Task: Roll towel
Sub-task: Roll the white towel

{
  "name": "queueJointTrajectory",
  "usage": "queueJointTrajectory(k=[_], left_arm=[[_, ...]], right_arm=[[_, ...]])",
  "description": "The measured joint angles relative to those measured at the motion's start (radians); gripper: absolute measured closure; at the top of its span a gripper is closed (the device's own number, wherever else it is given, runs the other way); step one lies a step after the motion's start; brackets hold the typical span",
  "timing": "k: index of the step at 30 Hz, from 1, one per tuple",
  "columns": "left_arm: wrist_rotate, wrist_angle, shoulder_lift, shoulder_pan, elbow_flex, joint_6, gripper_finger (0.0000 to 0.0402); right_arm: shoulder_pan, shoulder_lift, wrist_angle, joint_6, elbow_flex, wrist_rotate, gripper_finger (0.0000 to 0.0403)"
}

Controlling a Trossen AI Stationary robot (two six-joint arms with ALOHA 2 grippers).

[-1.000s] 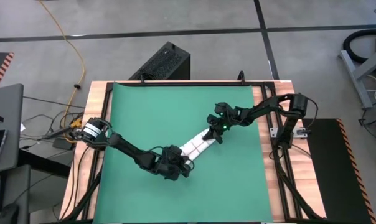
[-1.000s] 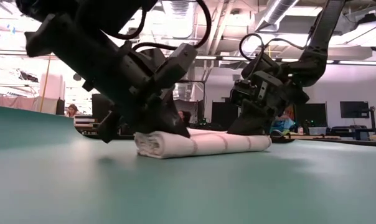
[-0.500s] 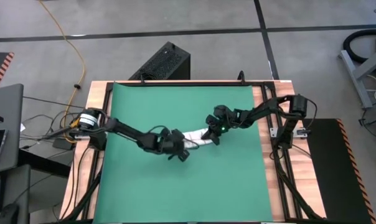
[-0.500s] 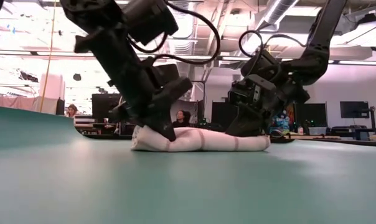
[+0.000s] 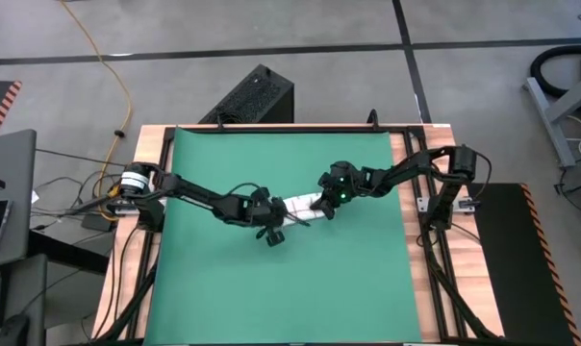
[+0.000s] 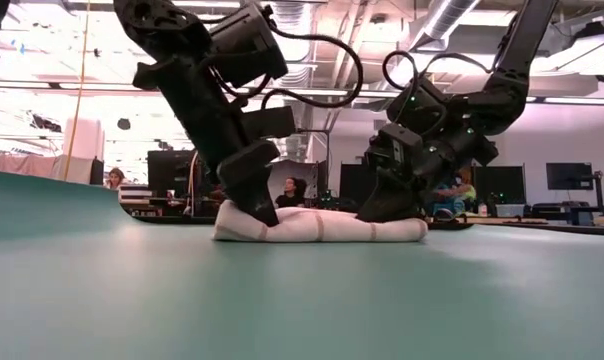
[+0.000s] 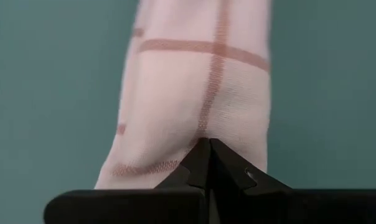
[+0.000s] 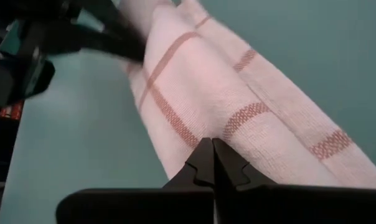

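The white towel with red-brown grid lines (image 5: 298, 207) lies on the green mat (image 5: 214, 279) as a short roll, its length running left to right near the mat's middle. It also shows in the low view (image 6: 327, 228). My left gripper (image 5: 273, 221) is shut at the roll's left end; it also shows in the low view (image 6: 260, 212). My right gripper (image 5: 321, 205) is shut at the roll's right end; it also shows in the low view (image 6: 380, 212). My left gripper presses its shut fingertips (image 7: 208, 152) on the top of the roll near its left end (image 7: 200, 115). It comes slanting down from above and from the table's left. The roll lies flat on the mat under it. My right gripper presses its shut fingertips (image 8: 211, 152) on the top of the roll near its right end (image 8: 194, 121). It comes slanting down from above and from the table's right. The roll lies flat on the mat under it.
The green mat covers most of the wooden table (image 5: 148, 163), with bare mat on all sides of the roll. A black box (image 5: 257, 96) stands on the floor beyond the far edge. The low view shows the room behind the table.
My left gripper has gone toward the table's far edge, staying on the roll's left end. That end has swung with it, so the roll has turned from slanting to nearly left-to-right. The right end under my right gripper has stayed about where it was.
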Motion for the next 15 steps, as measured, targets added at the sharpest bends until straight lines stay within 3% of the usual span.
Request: queueJointTrajectory(k=[8, 15], left_arm=[[0.005, 0.047, -0.062, 0.101, -0.014, -0.001, 0.0401], [0.071, 0.088, -0.073, 0.117, -0.034, -0.039, 0.0402]], right_arm=[[-0.003, 0.000, -0.002, -0.003, -0.001, 0.011, 0.0394], [-0.012, -0.041, -0.020, 0.003, -0.004, 0.025, 0.0395]])
